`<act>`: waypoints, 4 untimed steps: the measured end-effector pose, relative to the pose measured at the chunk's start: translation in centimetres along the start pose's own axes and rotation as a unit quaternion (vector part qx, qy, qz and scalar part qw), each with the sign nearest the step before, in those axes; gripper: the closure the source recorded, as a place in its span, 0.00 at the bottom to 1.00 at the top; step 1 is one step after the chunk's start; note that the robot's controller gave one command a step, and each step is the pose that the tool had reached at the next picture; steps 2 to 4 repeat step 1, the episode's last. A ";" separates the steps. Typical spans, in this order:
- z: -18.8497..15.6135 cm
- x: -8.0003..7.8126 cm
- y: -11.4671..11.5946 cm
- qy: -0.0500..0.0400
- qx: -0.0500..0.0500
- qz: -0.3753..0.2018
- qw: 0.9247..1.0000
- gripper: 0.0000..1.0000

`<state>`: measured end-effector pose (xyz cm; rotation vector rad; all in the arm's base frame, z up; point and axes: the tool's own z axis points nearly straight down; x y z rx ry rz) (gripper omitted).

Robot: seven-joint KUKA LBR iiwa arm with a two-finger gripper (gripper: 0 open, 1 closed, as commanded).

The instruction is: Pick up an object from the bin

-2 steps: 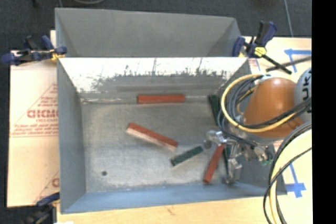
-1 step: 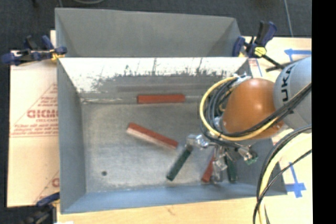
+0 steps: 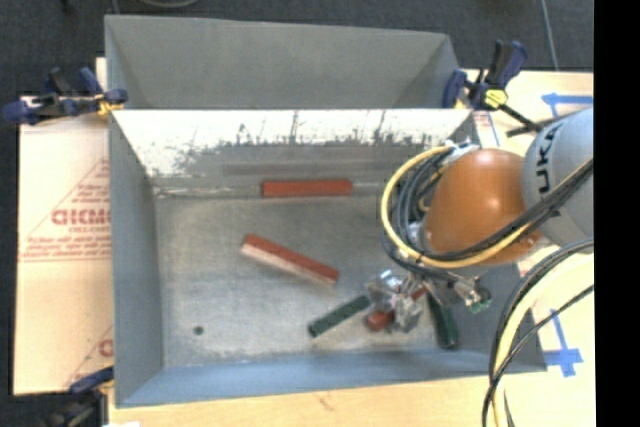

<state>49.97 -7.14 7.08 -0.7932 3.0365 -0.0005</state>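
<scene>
Though looking at the gripper (image 3: 396, 301), cannot tell wide or narrow. Hangs low at five o'clock in the bin (image 3: 130, 245), over a small red piece (image 3: 377, 320) just beside a dark green stick (image 3: 338, 316).

Gripper (image 3: 397, 300): low at front right of bin (image 3: 135, 245), beside small red piece (image 3: 377, 320)
Green stick (image 3: 338, 315): just left of gripper
Tilted red bar (image 3: 290, 259): mid-floor
Red block (image 3: 306, 187): by back wall

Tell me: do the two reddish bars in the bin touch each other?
No, the bar by the far wall and the tilted bar lie apart.
</scene>
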 end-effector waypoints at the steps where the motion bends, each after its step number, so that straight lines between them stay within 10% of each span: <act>1: -15.8 -1.5 -0.4 -0.003 0.003 0.007 1.000 1.00; 4: -15.8 -1.5 -0.4 -0.003 0.003 0.007 1.000 1.00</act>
